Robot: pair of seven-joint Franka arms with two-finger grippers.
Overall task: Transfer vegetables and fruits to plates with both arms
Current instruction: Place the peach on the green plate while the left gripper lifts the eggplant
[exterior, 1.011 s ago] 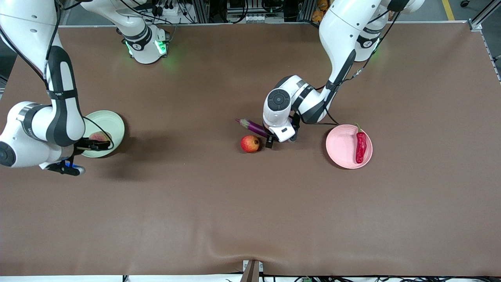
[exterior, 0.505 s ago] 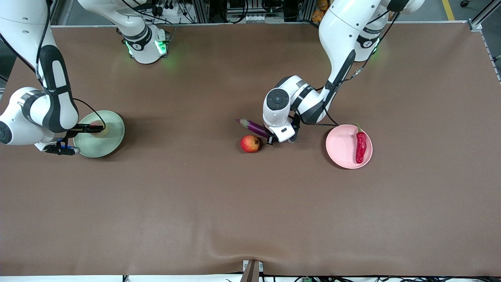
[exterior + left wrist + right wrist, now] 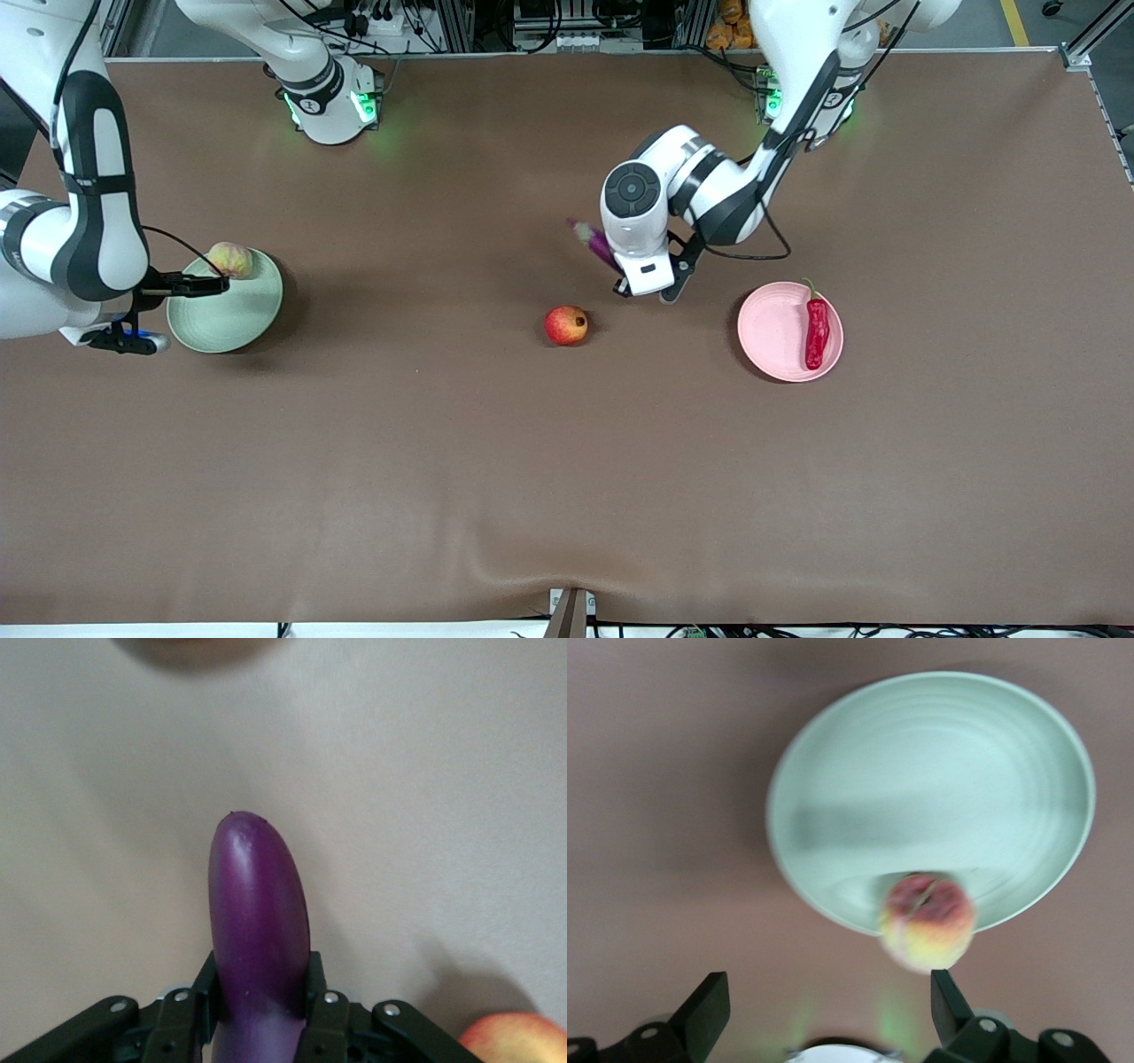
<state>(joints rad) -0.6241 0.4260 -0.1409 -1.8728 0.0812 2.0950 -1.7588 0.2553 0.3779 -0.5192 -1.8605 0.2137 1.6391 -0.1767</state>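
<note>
The purple eggplant (image 3: 592, 241) (image 3: 257, 904) hangs in the air, clamped between both fingers of my left gripper (image 3: 622, 283) (image 3: 260, 981), over the table near the red-orange pomegranate-like fruit (image 3: 566, 325) (image 3: 518, 1041). My right gripper (image 3: 193, 285) (image 3: 828, 1001) is open and holds nothing, at the mint green plate's (image 3: 221, 315) (image 3: 930, 788) edge toward the right arm's end. The pinkish-tan fruit (image 3: 230, 260) (image 3: 928, 921) lies loose at that plate's rim, on the side farther from the front camera. The red chili pepper (image 3: 816, 330) rests on the pink plate (image 3: 772, 330).
The brown table (image 3: 567, 461) stretches wide and bare between the plates and the front camera. The right arm's elbow (image 3: 80, 239) hangs low beside the green plate. A small fixture (image 3: 571, 611) sits at the table's front edge.
My left gripper shut on the eggplant and lifted it off the table. My right gripper opened, let go of the pinkish-tan fruit and drew back; the fruit now lies at the plate's rim.
</note>
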